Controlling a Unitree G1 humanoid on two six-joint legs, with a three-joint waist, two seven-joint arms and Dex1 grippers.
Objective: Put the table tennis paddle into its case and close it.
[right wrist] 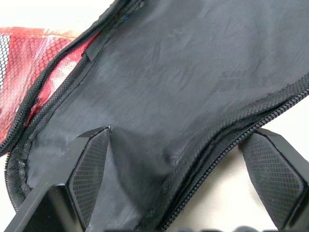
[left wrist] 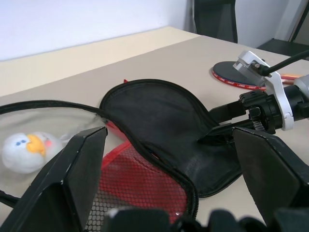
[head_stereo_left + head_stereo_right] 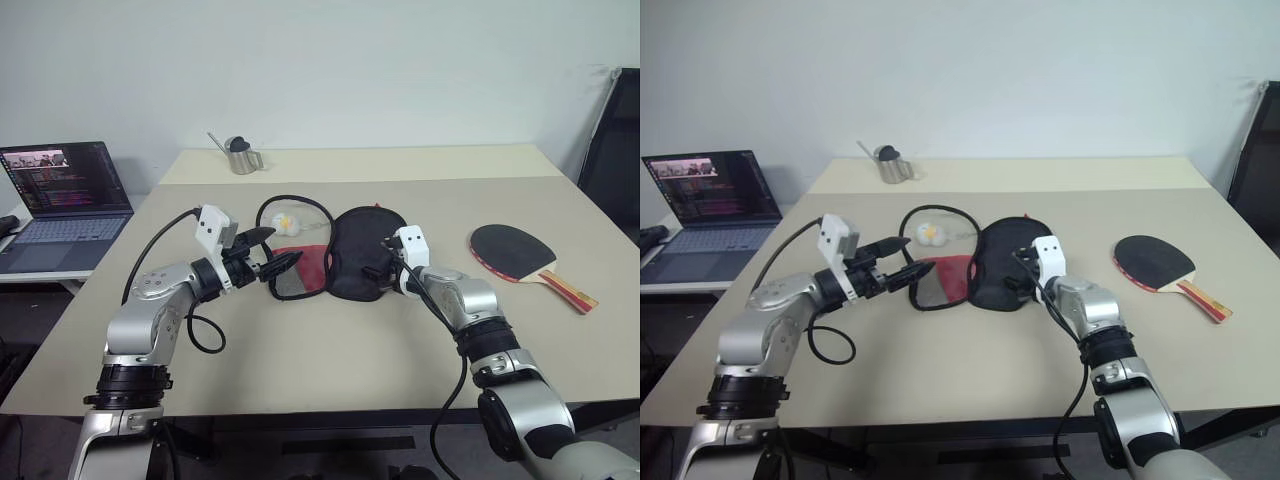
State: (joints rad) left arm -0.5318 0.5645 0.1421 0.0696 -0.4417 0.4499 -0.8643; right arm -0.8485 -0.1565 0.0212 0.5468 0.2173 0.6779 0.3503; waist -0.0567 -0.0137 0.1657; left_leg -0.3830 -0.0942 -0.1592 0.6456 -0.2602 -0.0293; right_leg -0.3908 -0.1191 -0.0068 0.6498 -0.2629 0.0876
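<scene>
The case (image 3: pixel 355 250) lies unzipped at mid-table, its black fabric flap spread flat and its red mesh part (image 3: pixel 305 262) to the left. The table tennis paddle (image 3: pixel 512 250) rests black face up on the table to the right, handle toward the front right, apart from both grippers. My left gripper (image 3: pixel 275 250) is open, hovering level at the case's red left side. My right gripper (image 1: pixel 181 164) is open at the case's right edge, its fingers (image 1: pixel 89 169) straddling the black flap (image 1: pixel 183 72) and zipper rim.
A small white toy duck (image 3: pixel 284 222) sits inside the black rim of the case's left half. A metal cup (image 3: pixel 240 156) stands at the table's back left. A laptop (image 3: pixel 65 200) sits on a side table to the left, a dark chair (image 3: pixel 615 150) at the far right.
</scene>
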